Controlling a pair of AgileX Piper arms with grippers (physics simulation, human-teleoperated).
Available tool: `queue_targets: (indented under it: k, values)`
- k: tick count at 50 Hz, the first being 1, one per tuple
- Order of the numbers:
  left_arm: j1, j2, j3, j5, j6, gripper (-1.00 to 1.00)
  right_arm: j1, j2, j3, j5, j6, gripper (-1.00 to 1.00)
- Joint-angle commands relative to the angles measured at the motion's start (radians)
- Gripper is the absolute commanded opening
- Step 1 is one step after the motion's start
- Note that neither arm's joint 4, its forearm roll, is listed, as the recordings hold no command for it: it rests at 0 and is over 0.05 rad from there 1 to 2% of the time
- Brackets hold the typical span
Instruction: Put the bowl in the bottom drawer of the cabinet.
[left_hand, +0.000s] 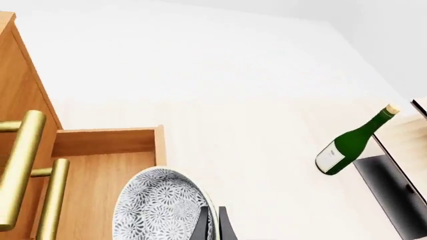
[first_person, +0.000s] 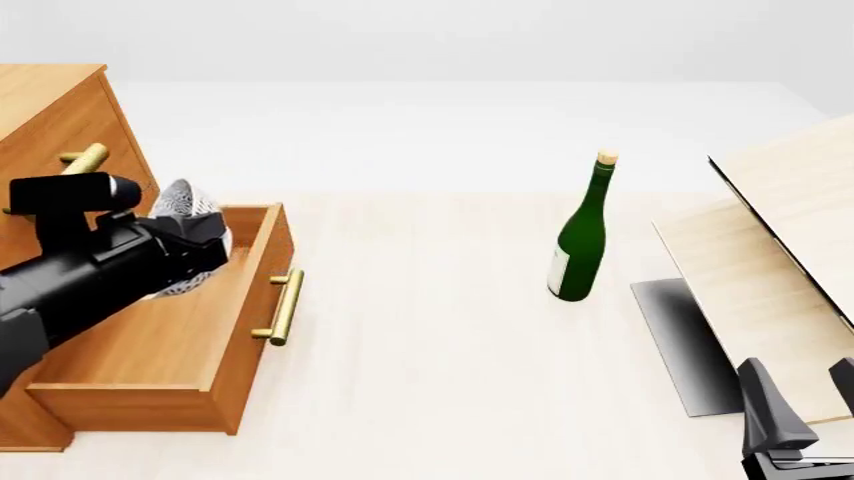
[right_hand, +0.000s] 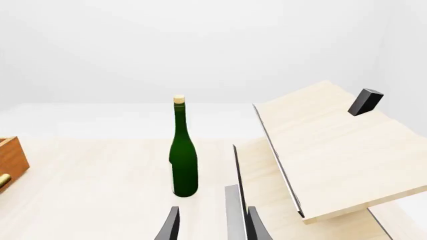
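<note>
Here, every place was given relative to the cabinet.
Cabinet (first_person: 47, 115): orange-brown wood, it stood at the far left of the desk (first_person: 441, 330) in the front view, with brass bar handles on its upper drawers.
Bottom drawer (first_person: 200, 340): pulled well out of the cabinet toward the middle of the desk, open box bare wood inside, one brass bar handle (first_person: 279, 307) on its front.
Bowl (first_person: 183, 207): speckled white-grey, tipped on edge, held above the back part of the open bottom drawer, just beside the cabinet's front; whether it touched the drawer floor could not be told.
Left claw (left_hand: 212, 222): pinching the bowl's rim, one dark finger (left_hand: 201, 225) on the patterned side and the other on the far side of the rim; the black arm reached in over the drawer.
Right claw (first_person: 798, 400): well apart from the cabinet, low at the opposite side of the desk, fingers spread with a clear gap and nothing between them.
Green wine bottle (first_person: 582, 235): upright on the desk, well apart from the cabinet, between the drawer and the pale boards.
Pale wood boards (first_person: 781, 250): dark-edged, tilted, at the side of the desk opposite the cabinet.
</note>
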Motion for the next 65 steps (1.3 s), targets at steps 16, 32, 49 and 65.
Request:
queue_targets:
  k: [16, 32, 49, 65]
  values:
    - [0.082, 0.013, 0.072, -0.044, -0.016, -1.0, 0.0, 0.0, 0.0, 0.0, 0.0, 1.0]
    - [0.094, 0.075, 0.119, -0.117, -0.032, -1.0, 0.0, 0.0, 0.0, 0.0, 0.0, 1.0]
    - [0.147, 0.146, 0.159, -0.202, -0.028, -1.0, 0.0, 0.0, 0.0, 0.0, 0.0, 1.0]
    - [0.185, 0.228, 0.16, -0.264, -0.011, -1.0, 0.0, 0.0, 0.0, 0.0, 0.0, 1.0]
